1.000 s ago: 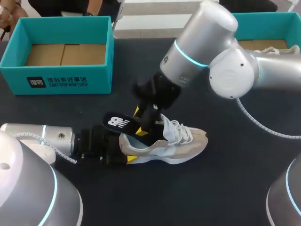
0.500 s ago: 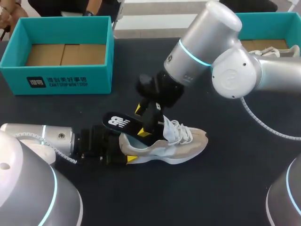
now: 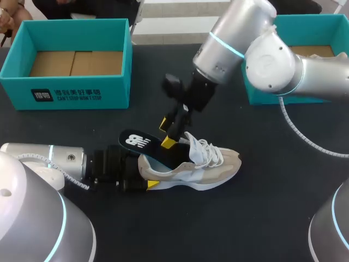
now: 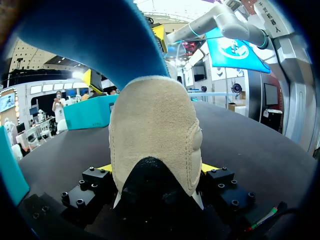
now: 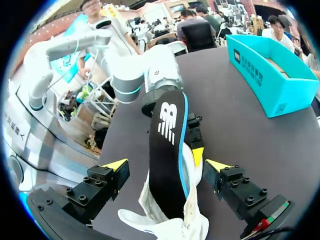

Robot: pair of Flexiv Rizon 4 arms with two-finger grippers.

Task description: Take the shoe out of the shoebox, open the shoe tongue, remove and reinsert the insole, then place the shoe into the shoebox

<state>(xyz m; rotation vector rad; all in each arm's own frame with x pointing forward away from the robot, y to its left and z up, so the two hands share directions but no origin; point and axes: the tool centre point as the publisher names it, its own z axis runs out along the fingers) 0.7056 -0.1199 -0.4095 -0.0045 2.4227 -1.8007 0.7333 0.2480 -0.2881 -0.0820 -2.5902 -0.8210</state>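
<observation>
Two pincers share the work. The left pincer (image 4: 159, 170) clamps the heel of the shoe (image 3: 210, 166) on the desk (image 3: 272, 218). The right pincer (image 5: 166, 165) hangs spread above the half-out insole (image 5: 167, 145). The insole step looks unfinished, so the next move probably calls for gripping the insole.

This was a robot workstation, a test or demonstration bench rather than a home. A shoe (image 3: 204, 169) lay on a dark table (image 3: 272, 213), with a silver left arm (image 3: 46, 158) reaching its heel and a silver right arm (image 3: 272, 60) above it. Behind the shoe stood an open teal shoebox (image 3: 76, 90), and a second teal box (image 3: 327, 30) stood behind its toe end.
</observation>
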